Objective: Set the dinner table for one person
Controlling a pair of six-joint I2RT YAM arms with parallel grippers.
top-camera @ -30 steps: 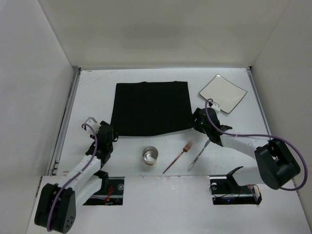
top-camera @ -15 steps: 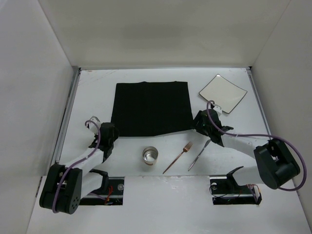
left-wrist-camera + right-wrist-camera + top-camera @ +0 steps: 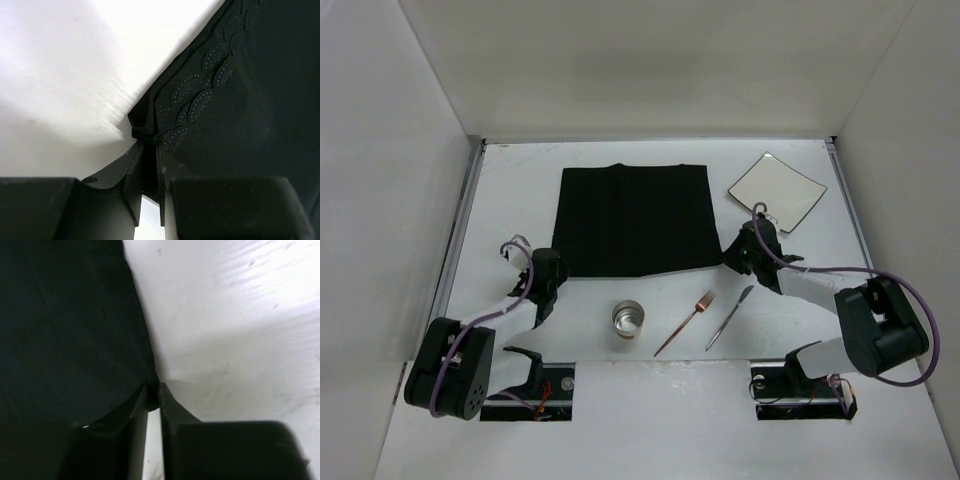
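Shows, nearest the arm bases, a metal cup [image 3: 629, 320], a fork [image 3: 686, 323] and a knife [image 3: 730, 317] lying apart on the dinner table [image 3: 520, 190], the white surface spanning the walled enclosure. Shows next the left gripper [image 3: 149, 145] and right gripper [image 3: 152, 390], each pinching a near corner of the black cloth mat [image 3: 632, 220] between clenched jaws. Ends far right with a white square plate [image 3: 778, 190], apart from the mat.

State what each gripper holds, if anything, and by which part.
Both hold the black cloth mat: the left gripper pinches its near-left corner, the right gripper its near-right corner.
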